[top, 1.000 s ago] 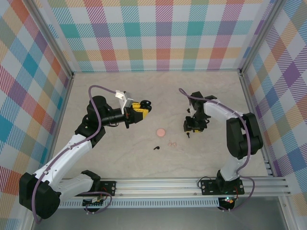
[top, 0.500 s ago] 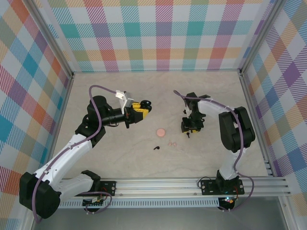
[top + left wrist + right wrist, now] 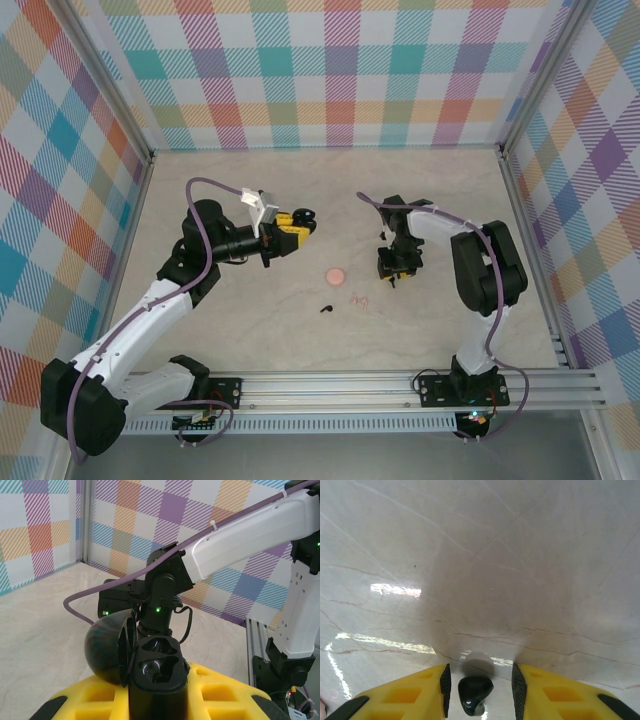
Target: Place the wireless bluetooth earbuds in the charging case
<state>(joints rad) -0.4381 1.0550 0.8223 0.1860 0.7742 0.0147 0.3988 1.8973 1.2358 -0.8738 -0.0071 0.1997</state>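
a likely light, slick black earbud (image 3: 474, 694) is being straddled at its bulb by the spread right tool (image 3: 479, 679); the charging case (image 3: 156, 671) is being pinched by the left tool (image 3: 298, 224).

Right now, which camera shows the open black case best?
The left wrist view: the black case sits close up between the left fingers, lid open. In the top view it is just a small dark blob.

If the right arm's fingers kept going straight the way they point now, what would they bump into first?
Probably the black earbud lying between the open fingers of the right gripper, then the table just beneath; depth is unclear.
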